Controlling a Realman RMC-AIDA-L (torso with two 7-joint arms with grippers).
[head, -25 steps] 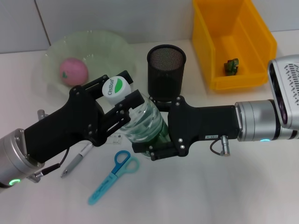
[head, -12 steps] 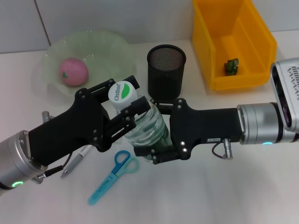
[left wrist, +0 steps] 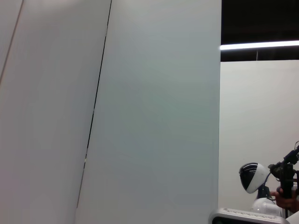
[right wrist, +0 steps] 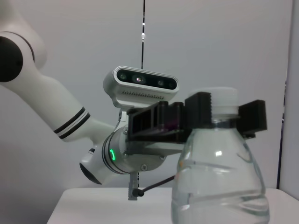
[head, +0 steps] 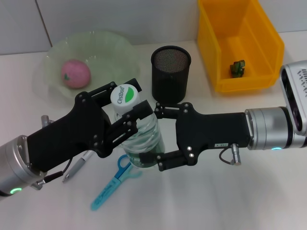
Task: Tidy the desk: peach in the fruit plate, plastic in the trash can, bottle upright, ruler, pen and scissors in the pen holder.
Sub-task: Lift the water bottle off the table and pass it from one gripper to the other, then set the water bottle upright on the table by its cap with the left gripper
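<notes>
The bottle [head: 139, 136] now stands nearly upright near the desk's middle, less tilted than a second ago. The left gripper [head: 125, 115] pinches its neck under the white cap; the right gripper [head: 156, 134] clasps its body. Left to right: the fruit plate [head: 103, 48] holds the peach [head: 75, 74], the pen holder [head: 171, 72] stands behind, the trash can [head: 216, 43] holds green plastic [head: 237, 67].

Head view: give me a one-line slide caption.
Both grippers, left at the neck and right around the body, hold the water bottle nearly upright above the blue scissors.
</notes>
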